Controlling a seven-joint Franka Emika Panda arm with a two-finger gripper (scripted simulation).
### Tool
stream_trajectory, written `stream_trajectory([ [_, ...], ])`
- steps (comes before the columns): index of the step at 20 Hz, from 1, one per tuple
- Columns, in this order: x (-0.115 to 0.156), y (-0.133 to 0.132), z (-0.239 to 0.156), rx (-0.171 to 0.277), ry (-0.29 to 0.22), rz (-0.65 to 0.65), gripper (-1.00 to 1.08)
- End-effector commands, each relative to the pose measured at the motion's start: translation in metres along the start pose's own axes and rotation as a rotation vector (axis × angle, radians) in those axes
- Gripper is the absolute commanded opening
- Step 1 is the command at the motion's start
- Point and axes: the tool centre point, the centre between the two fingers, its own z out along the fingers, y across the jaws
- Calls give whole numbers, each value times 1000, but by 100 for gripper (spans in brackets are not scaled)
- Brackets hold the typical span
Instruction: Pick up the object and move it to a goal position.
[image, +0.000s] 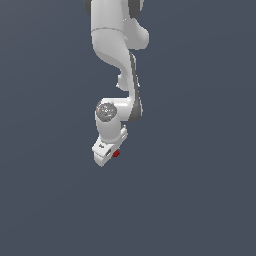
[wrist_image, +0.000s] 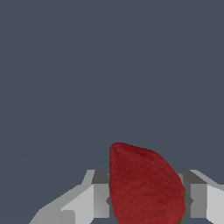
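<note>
The gripper (wrist_image: 144, 199) holds the red strawberry (wrist_image: 142, 183) between its 2 fingers (wrist_image: 99, 199), so only the move to the goal remains, I judge.

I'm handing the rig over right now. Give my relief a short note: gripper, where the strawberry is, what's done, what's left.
Gripper: shut on the strawberry, one finger on each side of it in the wrist view.
Strawberry: seen in the exterior view as a red speck beside the white gripper.
Done: the grasp.
Left: carry it to the goal and release. No goal marker shows in either view.
</note>
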Motion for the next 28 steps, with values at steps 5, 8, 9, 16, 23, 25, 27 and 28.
stream_trajectory([
  [5,0,0,0,0,0,0,-100],
  [8,-1,0,-4,0,0,0,-100],
  [9,-2,0,-7,0,0,0,-100],
  [16,-10,1,-40,0,0,-1,-100],
  [23,-26,2,-104,0,-1,-1,-100],
  [25,-32,3,-126,0,0,-2,-100],
  [27,-37,4,-149,0,0,-2,-100],
  [28,-40,4,-160,1,0,-2,-100],
])
